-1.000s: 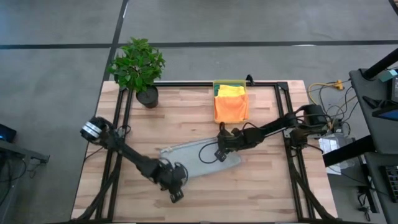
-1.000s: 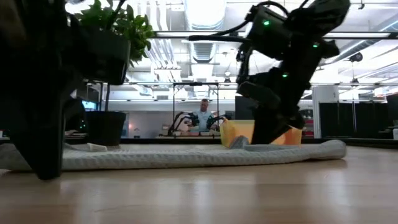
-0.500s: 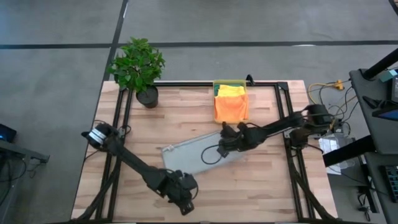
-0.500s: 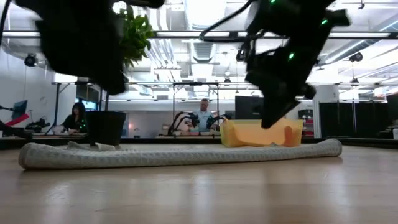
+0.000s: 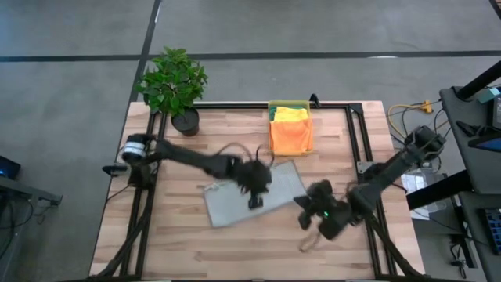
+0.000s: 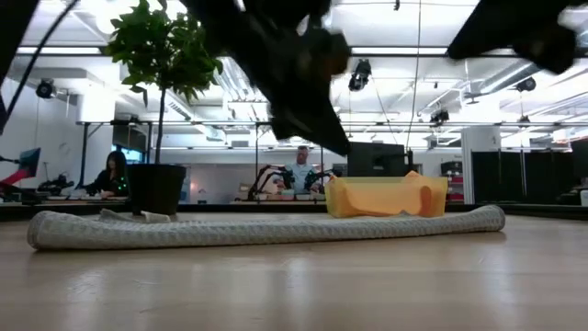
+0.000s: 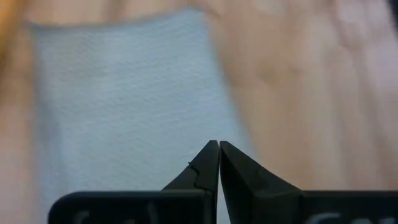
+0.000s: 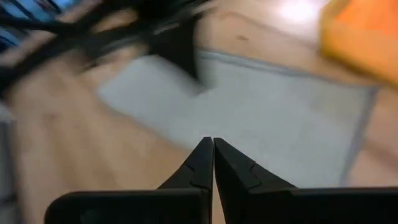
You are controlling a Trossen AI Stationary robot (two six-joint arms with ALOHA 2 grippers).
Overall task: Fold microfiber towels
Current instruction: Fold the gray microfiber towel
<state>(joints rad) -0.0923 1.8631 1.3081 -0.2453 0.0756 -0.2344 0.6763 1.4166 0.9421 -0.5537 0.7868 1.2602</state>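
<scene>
Left tool closed, empty, over the light grey towel, which lies flat mid-frame on the tabletop, apparently folded once into a strip; more folds likely needed. Orange towel and yellow towel wait in the yellow bin, upper centre. Right tool closed, empty, lower right, just off the towel's corner. Bare wood below for moves.

A pale wooden plank table with a black metal frame stands on a grey concrete floor crossed by dark seams. A green leafy plant in a black pot sits at one far corner. Beyond, bright ceiling strip lights hang over an open workshop, where people sit at distant desks.
</scene>
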